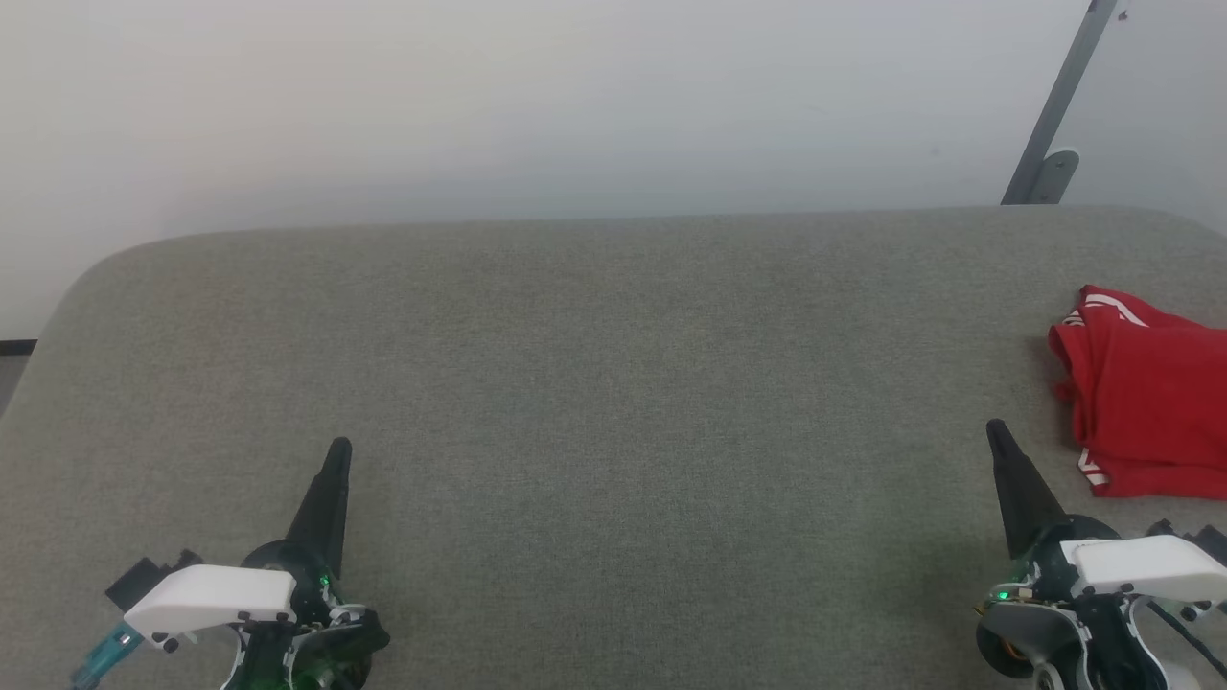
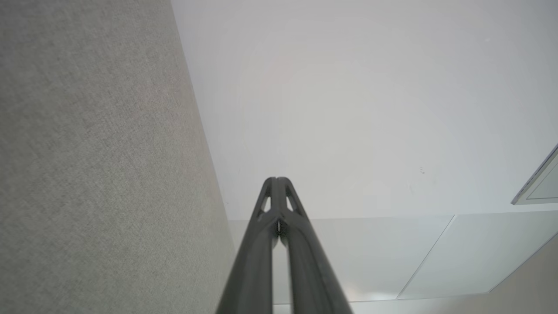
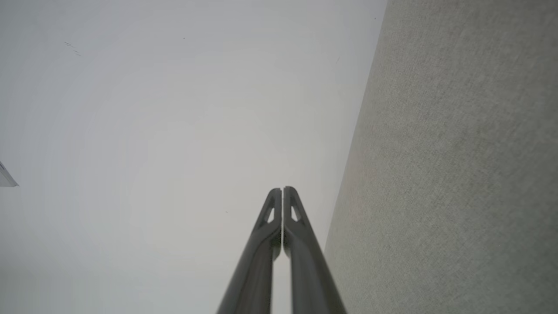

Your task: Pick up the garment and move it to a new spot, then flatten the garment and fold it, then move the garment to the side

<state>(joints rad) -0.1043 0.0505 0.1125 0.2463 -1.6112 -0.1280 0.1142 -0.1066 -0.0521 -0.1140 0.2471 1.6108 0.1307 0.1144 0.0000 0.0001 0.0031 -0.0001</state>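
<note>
Red shiny sleeveless jersey [image 1: 1145,402] lies folded at the far right of the grey fabric surface [image 1: 613,383]; left gripper [image 1: 339,447] and right gripper [image 1: 994,427] sit empty, fingers closed. Thin cloth could slip a shallow pinch.

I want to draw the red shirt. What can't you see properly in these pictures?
- Red jersey, head view: the picture's right edge cuts it off, and it lies folded, so its folds hide any lettering.
- Grey metal bar, head view: the top edge cuts it off, so what it holds is unknown.
- Right gripper, head view: its arm runs off the bottom edge.
</note>
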